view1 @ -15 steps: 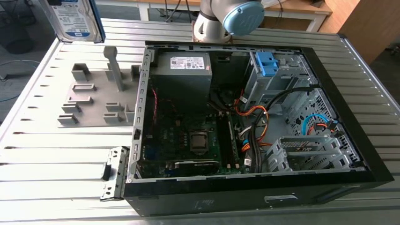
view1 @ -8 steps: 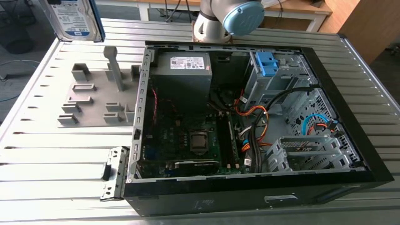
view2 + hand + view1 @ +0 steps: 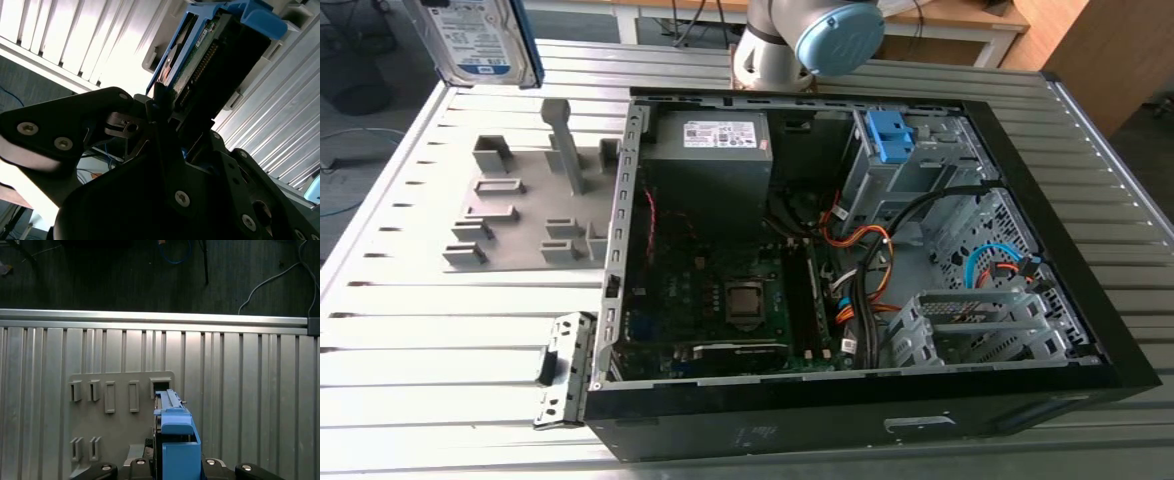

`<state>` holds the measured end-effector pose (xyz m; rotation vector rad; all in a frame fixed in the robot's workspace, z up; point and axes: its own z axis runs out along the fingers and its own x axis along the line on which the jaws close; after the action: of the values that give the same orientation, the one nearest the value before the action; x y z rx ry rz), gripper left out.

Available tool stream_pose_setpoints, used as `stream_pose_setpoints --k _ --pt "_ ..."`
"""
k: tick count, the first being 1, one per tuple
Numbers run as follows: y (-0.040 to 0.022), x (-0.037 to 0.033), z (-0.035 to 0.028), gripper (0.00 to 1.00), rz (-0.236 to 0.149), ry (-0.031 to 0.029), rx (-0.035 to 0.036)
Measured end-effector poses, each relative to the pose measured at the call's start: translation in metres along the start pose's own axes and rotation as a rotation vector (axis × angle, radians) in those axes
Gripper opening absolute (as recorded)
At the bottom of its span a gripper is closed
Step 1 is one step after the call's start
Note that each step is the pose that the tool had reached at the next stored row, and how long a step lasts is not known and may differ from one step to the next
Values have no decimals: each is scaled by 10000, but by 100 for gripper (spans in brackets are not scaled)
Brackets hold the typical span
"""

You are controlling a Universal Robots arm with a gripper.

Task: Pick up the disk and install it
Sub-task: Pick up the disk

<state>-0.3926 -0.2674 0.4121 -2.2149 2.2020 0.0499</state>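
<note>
The slatted tabletop [image 3: 400, 330] carries the open computer case [image 3: 854, 420] and, beside it, a grey holder plate [image 3: 520, 225]. The disk [image 3: 474, 40] hangs upright above this plate, with the claw [image 3: 172, 127] clamped on one end.

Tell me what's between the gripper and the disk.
Nothing; in the second wrist view the fingers clamp straight onto the disk, no gap showing.
</note>
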Motion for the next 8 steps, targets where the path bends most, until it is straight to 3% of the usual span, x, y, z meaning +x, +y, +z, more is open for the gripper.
stream_pose_setpoints --k 8 --pt "0 -1 -23 36 0 2 0"
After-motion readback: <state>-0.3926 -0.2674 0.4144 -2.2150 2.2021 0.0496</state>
